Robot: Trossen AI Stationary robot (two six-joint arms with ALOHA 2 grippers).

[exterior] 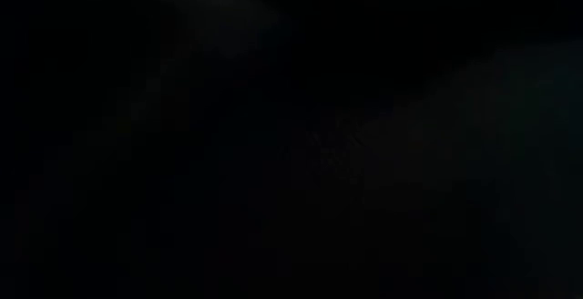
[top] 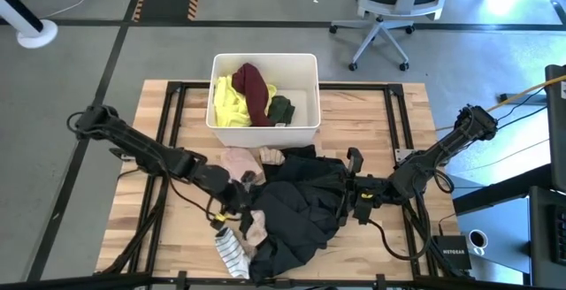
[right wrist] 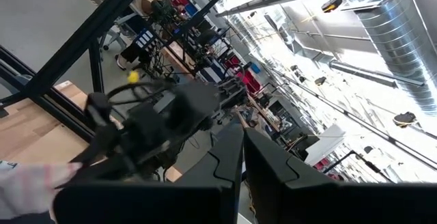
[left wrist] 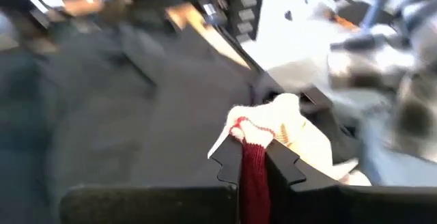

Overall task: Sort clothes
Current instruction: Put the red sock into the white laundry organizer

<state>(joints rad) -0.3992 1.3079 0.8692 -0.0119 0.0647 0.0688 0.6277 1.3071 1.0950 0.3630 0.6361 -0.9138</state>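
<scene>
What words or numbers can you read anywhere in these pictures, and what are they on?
"NETGEAR": white letters on the small black box at the table's right front corner; tiny, so this reading is not certain.
No other readable text: the white bin, the clothes and the arms show none, and the low view is dark.
</scene>
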